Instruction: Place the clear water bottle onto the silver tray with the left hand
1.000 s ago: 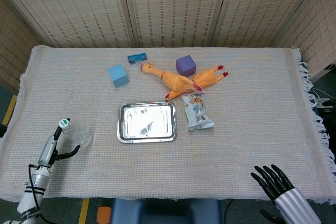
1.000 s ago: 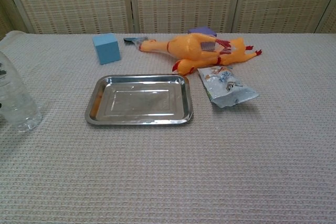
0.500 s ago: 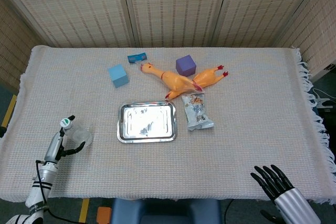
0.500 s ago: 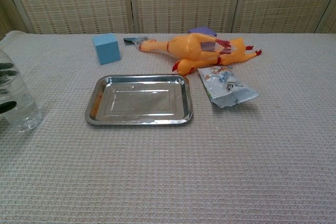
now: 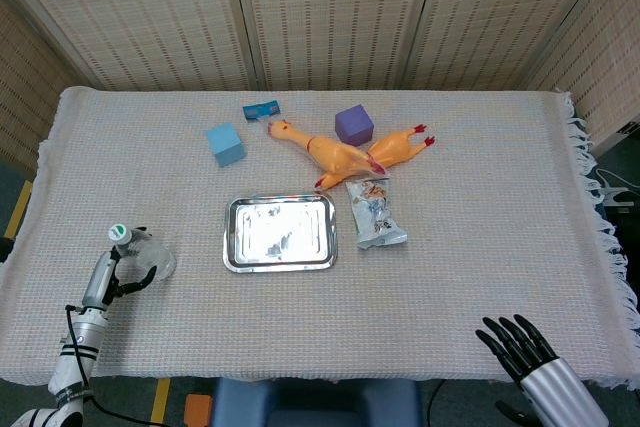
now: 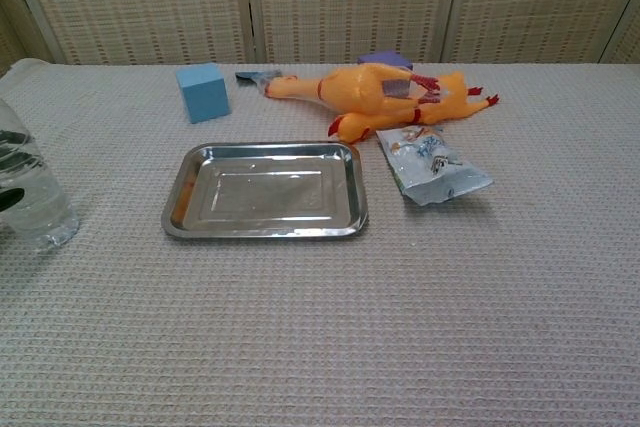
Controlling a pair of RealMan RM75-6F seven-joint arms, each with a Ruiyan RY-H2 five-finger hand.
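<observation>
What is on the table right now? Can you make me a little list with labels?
bottle: clear water bottle standing upright near the table's left edge, not on the tray
tray: silver tray with nothing on it
left hand: left hand right at the bottle; grip unclear
right hand: right hand at the near right edge, fingers apart, holding nothing
toys: rubber chicken, blue cube, purple cube
snack: packet right of the tray

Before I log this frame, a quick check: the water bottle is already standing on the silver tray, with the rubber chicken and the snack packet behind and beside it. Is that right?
Not quite. The water bottle is still on the tablecloth, well left of the silver tray, which holds nothing. The chest view shows this. The rubber chicken and snack packet do lie behind and beside the tray.
</observation>
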